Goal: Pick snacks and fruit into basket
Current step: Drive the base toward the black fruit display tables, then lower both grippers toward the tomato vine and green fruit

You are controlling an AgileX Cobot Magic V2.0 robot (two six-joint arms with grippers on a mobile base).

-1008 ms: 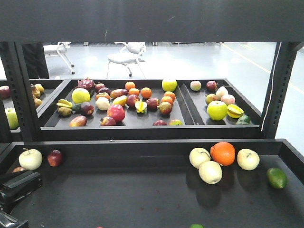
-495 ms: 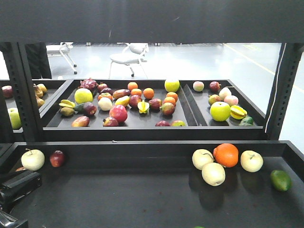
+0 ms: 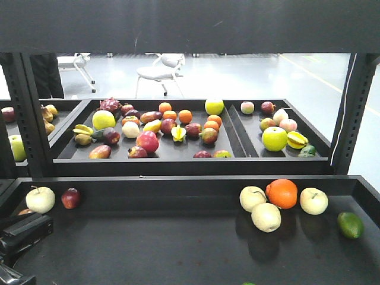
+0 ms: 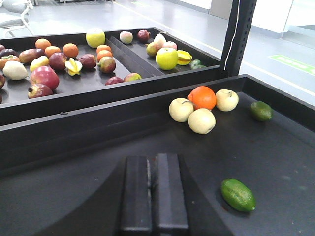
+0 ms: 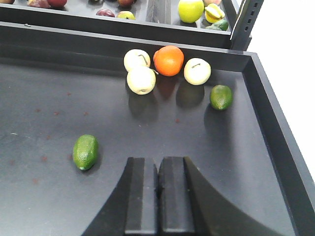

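**Item 1: long green fruit** [image 5: 85, 151]. It lies on its side on the floor of the near tray [image 5: 266, 108], between the two grippers and touching neither. It is at about 9 o'clock from the right gripper [image 5: 158, 164] and at about 4 o'clock from the left gripper [image 4: 151, 164], near both.

**Item 2: round green fruit** [image 5: 221, 97]. It lies by the tray's right wall, between 1 and 2 o'clock from the right gripper and at 2 o'clock from the left one. It is well apart from both, and just beside the apple cluster at that cluster's 4 o'clock.

**Item 3: left gripper.** The jaws are pressed together pad to pad, with only a thin seam between them. The fingers point to 12 o'clock, toward the tray's back wall. In the front view it sits low at the tray's left end, about level.

**Item 4: right gripper.** The jaws meet the same way, with nothing between them. The fingers point to 12 o'clock over the tray floor. Whether they touch the floor cannot be told.

**Item 5: other stock.** Three pale apples [image 5: 141, 79] and an orange [image 5: 168, 60] are bunched against the back wall, at 12 o'clock from the right gripper. The far tray [image 3: 160, 155] behind holds mixed fruit.
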